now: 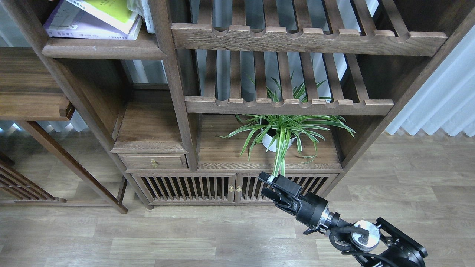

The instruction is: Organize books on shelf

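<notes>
Head view, single frame. Shelf [104,48]: solid dark-brown board w/ thick rounded front edge, at 10–11 o'clock of view, upper left bay of the cabinet. Books on it, stacked flat: pale lilac-white book [79,27] at bottom, yellow-green book [111,11] lying on top of it, both cut off by top edge of frame; a clear-wrapped item just to their right, too cropped to identify. Dark red book not visible. Right end effector [269,185]: at 5 o'clock, low in front of the slatted cabinet doors [207,187], fingers slightly apart, gripping nothing, well apart from the books. Left end effector: out of frame. Potted spider plant [284,129] at centre, on the low board under the slatted racks [289,105], just above the right end effector.
</notes>
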`<state>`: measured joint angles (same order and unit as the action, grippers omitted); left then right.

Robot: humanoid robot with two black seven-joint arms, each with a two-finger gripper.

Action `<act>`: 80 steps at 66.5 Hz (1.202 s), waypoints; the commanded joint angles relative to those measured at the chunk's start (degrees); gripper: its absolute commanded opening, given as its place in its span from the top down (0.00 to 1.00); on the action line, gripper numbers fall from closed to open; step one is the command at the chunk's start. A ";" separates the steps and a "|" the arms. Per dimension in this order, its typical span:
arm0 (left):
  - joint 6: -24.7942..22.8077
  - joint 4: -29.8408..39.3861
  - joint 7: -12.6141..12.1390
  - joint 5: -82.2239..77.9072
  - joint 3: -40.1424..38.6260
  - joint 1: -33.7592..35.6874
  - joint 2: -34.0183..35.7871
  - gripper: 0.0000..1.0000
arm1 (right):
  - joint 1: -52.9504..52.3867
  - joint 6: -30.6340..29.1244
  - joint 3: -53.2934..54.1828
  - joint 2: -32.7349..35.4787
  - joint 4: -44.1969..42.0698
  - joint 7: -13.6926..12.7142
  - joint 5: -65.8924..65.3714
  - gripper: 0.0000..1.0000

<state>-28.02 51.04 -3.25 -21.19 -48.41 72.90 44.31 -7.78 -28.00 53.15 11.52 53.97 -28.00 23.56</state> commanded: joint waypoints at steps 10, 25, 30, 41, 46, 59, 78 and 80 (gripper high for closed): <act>0.02 -3.49 -0.09 -2.71 0.33 2.51 -3.44 0.93 | 0.13 0.00 0.03 -0.09 0.17 0.00 0.08 0.00; 0.02 -9.20 0.17 -3.77 0.33 3.30 -6.52 0.93 | 0.13 0.00 0.03 -0.09 0.26 0.00 0.08 0.00; 0.02 -11.14 0.44 -3.77 0.15 3.47 -7.48 0.93 | 0.04 0.00 0.03 -0.09 0.35 0.00 0.08 0.00; 0.02 -14.21 0.79 -3.77 0.15 4.27 -10.30 0.93 | 0.04 0.00 0.03 -0.09 0.35 0.00 0.00 0.00; 0.02 -15.80 1.23 -3.77 0.15 4.70 -10.91 0.93 | 0.04 0.00 0.03 -0.09 0.35 0.00 0.08 0.00; 0.02 -19.66 3.51 -3.77 0.51 5.93 -14.43 0.93 | 0.04 0.00 0.03 -0.09 0.35 0.00 0.08 0.00; 0.02 -26.08 7.03 -3.77 0.77 5.94 -20.49 0.93 | 0.04 0.00 0.03 -0.18 0.44 0.00 0.08 0.00; 0.02 -26.96 7.64 -3.77 0.77 5.94 -21.11 0.93 | 0.04 0.00 0.03 -0.18 0.44 0.00 0.08 0.00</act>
<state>-27.98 26.76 2.74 -24.96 -47.57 78.82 25.33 -7.76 -28.00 53.18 11.42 54.40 -28.00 23.64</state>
